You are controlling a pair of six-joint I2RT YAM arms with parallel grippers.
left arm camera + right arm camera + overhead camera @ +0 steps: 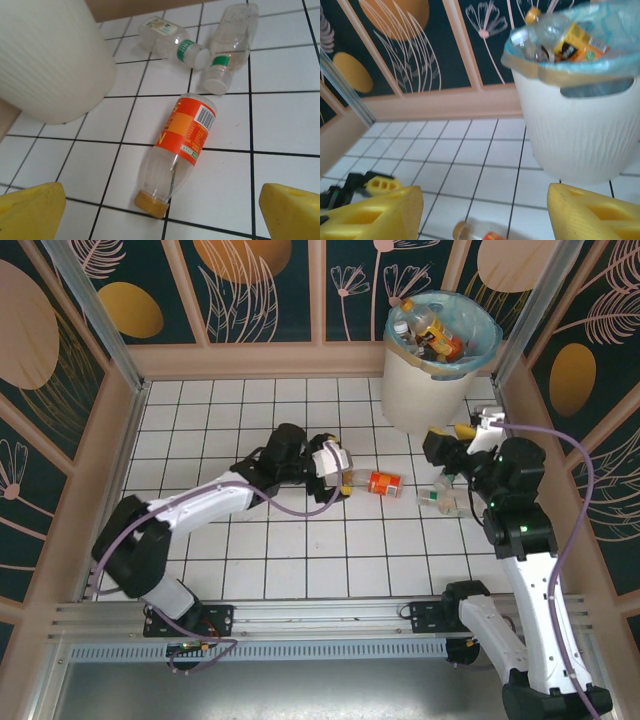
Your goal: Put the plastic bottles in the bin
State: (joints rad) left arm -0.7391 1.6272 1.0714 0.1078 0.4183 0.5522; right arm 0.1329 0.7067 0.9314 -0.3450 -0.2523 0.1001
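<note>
An orange-labelled plastic bottle (383, 483) lies on the tiled floor, cap toward my left gripper (345, 476). In the left wrist view this bottle (182, 147) lies just ahead of the left gripper (161, 202), which is wide open and empty. Two clear bottles with green bands (172, 40) (229, 45) lie beyond it, seen from the top as a pair (440, 498). The bin (428, 380) stands at the back right with several bottles (435, 335) inside. My right gripper (485, 205) is open and empty, raised beside the bin (575, 120).
Patterned wall panels and a wooden skirting (260, 360) close off the back and sides. The bin's ribbed wall (50, 60) stands behind and to the right of the orange bottle. Open tiles (260, 560) lie between the arms.
</note>
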